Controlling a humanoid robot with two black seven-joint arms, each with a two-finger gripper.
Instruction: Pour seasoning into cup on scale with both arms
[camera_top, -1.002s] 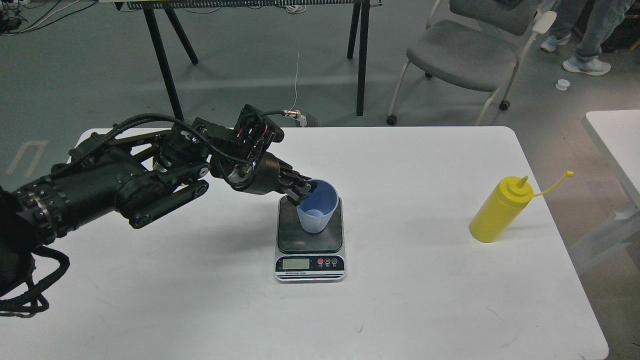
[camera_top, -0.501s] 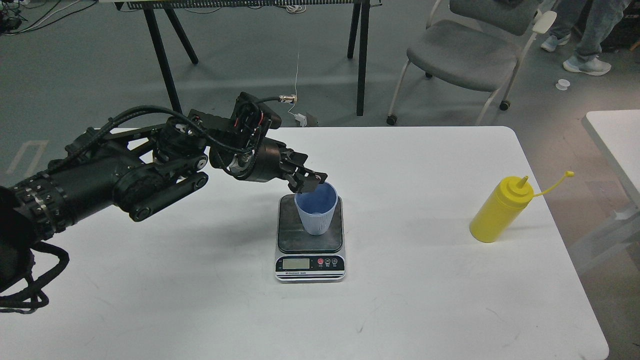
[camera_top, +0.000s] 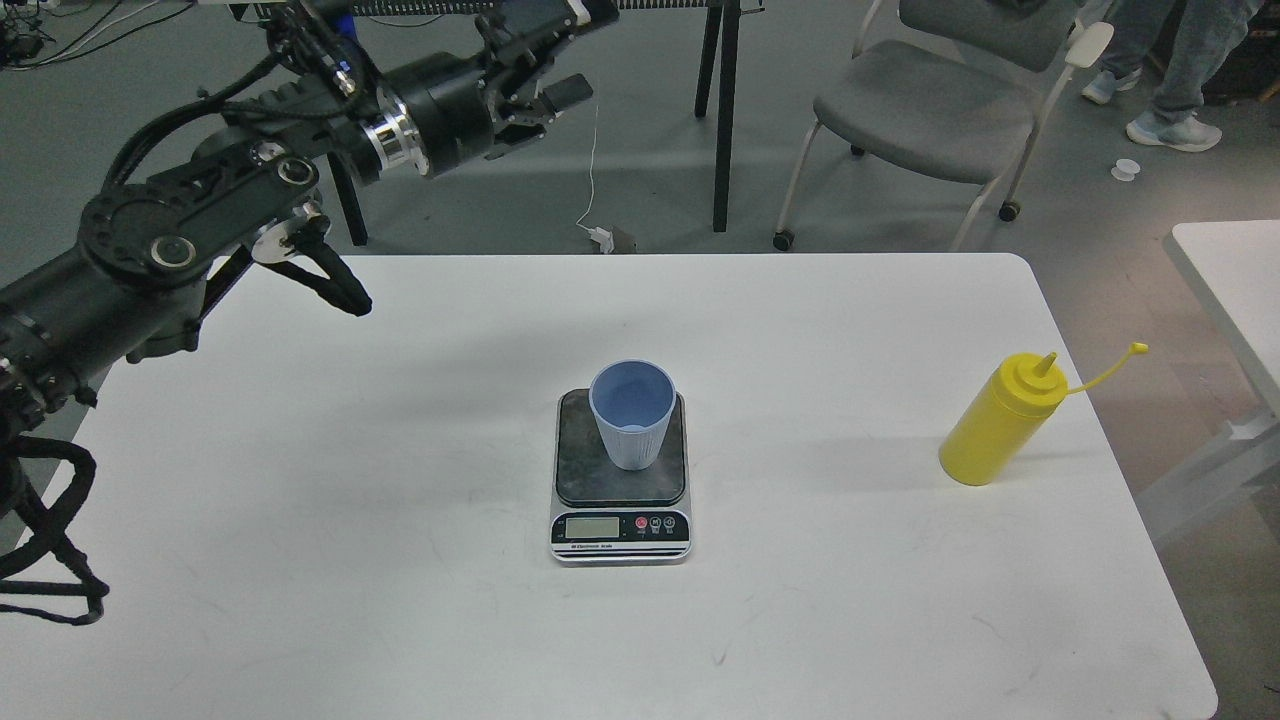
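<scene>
The cup (camera_top: 632, 414) is standing upright on the scale (camera_top: 620, 478), mid-surface (camera_top: 400, 520). The bottle (camera_top: 1000, 420) is sitting well apart, near the right edge, nozzle uncapped. The left pincer (camera_top: 548, 85) is hanging high near the top centre of the view, fingers spread, holding nothing; the right one is out of view. Next, probably: grip the bottle mid-body, keep it upright in transit, and avoid nudging the cup.
</scene>
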